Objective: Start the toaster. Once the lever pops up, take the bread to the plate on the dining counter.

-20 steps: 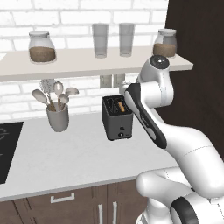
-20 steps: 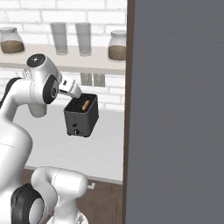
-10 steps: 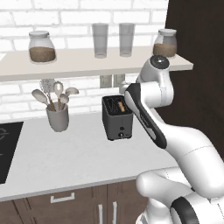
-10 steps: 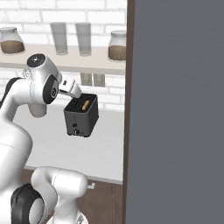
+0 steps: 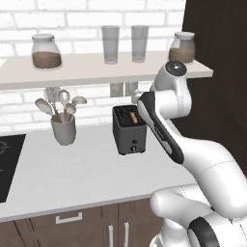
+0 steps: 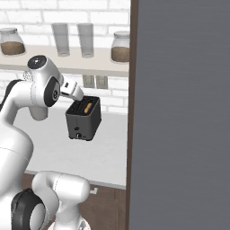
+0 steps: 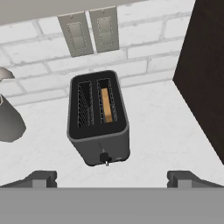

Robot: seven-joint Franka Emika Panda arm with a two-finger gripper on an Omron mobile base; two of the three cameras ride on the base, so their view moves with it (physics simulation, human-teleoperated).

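Note:
The dark grey toaster (image 5: 128, 131) (image 6: 83, 120) stands on the white worktop below the shelf. In the hand view the toaster (image 7: 98, 120) lies just ahead of me. The tan bread (image 7: 106, 105) sits down in its right slot, and the left slot is empty. The small dark lever (image 7: 104, 157) is low on the narrow front panel facing me. My gripper (image 7: 113, 178) hovers above and in front of the toaster, open, fingertips (image 7: 41, 178) far apart, holding nothing. The hand (image 6: 72, 90) hangs in front of the toaster, higher than its top. The plate and dining counter are out of view.
A grey utensil crock (image 5: 63, 128) (image 7: 8, 121) stands left of the toaster. A black hob (image 5: 6, 164) lies at the far left. The shelf (image 5: 96, 67) above carries jars and glasses. A tall dark cabinet (image 5: 219, 72) (image 7: 205, 70) closes off the right.

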